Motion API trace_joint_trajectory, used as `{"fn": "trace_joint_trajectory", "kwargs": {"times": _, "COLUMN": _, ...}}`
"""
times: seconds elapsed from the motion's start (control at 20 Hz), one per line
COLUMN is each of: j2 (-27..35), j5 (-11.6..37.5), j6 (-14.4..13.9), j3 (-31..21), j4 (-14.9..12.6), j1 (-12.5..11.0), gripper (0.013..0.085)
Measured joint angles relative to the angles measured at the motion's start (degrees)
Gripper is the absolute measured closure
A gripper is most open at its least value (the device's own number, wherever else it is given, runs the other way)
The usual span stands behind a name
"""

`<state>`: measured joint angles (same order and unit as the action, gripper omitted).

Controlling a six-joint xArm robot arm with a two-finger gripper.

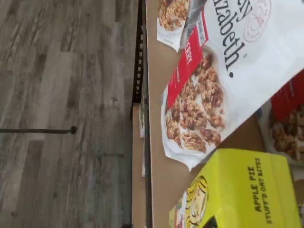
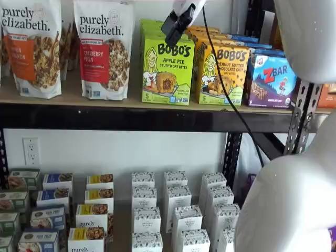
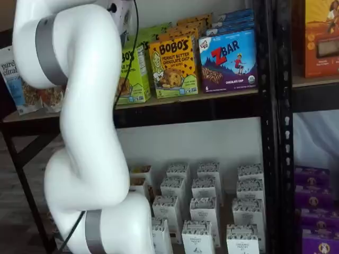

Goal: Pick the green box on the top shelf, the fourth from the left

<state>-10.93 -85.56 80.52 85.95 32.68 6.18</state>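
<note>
The green box stands upright at the front of the top shelf, a lime carton marked Bobo's Apple Pie. It also shows in the wrist view, and the arm half covers it in a shelf view. My gripper hangs from above, just in front of the box's upper front edge. Its black fingers look like one dark shape from this side. They stand open with no box between them.
Two Purely Elizabeth granola bags stand left of the green box. A yellow-orange Bobo's carton and a blue ZBar carton stand to its right. Small white cartons fill the lower shelf. My white arm blocks much of the view.
</note>
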Motion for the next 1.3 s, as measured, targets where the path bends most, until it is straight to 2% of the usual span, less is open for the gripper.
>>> {"fn": "trace_joint_trajectory", "kwargs": {"times": 0.4, "j2": -0.13, "j5": 2.42, "j6": 0.80, "j3": -1.24, "j4": 0.29, "j1": -0.28, "gripper": 0.0130}}
{"fn": "trace_joint_trajectory", "kwargs": {"times": 1.3, "j2": -0.01, "j5": 5.31, "j6": -0.03, "j3": -3.81, "j4": -3.60, "j1": 2.32, "gripper": 0.0130}}
